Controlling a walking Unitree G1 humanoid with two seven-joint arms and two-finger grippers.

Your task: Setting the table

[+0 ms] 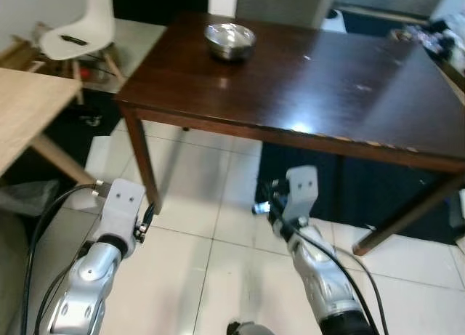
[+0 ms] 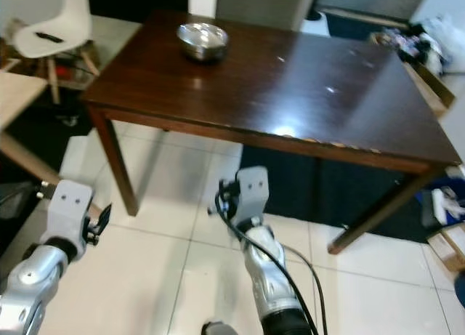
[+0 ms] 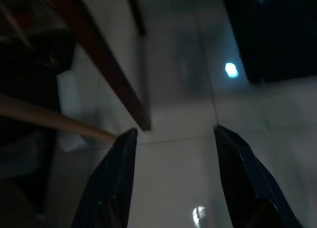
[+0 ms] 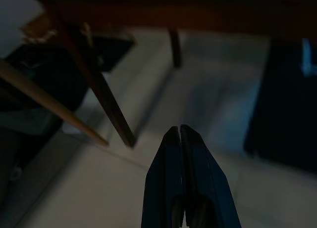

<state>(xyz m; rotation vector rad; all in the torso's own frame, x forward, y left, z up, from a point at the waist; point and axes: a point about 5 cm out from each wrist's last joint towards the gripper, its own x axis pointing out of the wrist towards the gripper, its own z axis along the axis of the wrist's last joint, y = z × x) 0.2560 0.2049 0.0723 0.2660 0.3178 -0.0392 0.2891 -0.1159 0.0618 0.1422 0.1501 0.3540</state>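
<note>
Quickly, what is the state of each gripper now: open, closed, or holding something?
Left gripper: open, holding nothing, above the floor.
Right gripper: closed, holding nothing, below the table's edge.

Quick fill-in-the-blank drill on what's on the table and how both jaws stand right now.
1. The metal bowl sits on the dark ______ table.
2. The left gripper has its jaws ______.
3. The right gripper has its jaws ______.
4. Both grippers hang over the tiled ______.

Missing words: wooden; open; shut; floor
</note>
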